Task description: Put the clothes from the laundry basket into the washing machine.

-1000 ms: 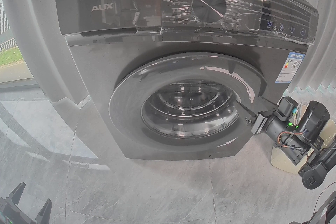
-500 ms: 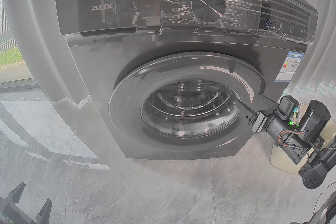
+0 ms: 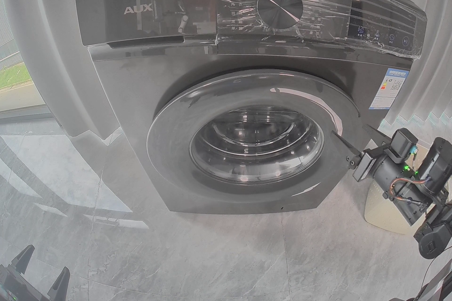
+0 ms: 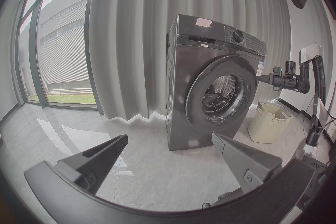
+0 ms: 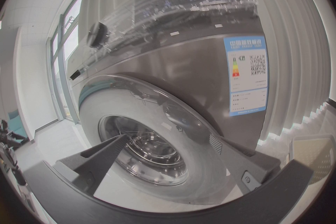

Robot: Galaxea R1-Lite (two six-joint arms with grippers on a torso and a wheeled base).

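Jaws spread on left gripper (image 3: 44, 264) and right gripper (image 3: 349, 130) (beside front-facing washing machine door (image 3: 254, 143))

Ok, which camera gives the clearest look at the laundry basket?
The left wrist view: the whole laundry basket stands beside the washing machine, rim and side visible. The head view shows a part behind the right arm; the right wrist view catches a corner.

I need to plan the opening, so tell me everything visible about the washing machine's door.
The door is a round, glossy grey ring around a domed clear glass window, upright on the front of the washing machine. It looks shut or nearly so. The open right hand is at its right edge; contact cannot be told.
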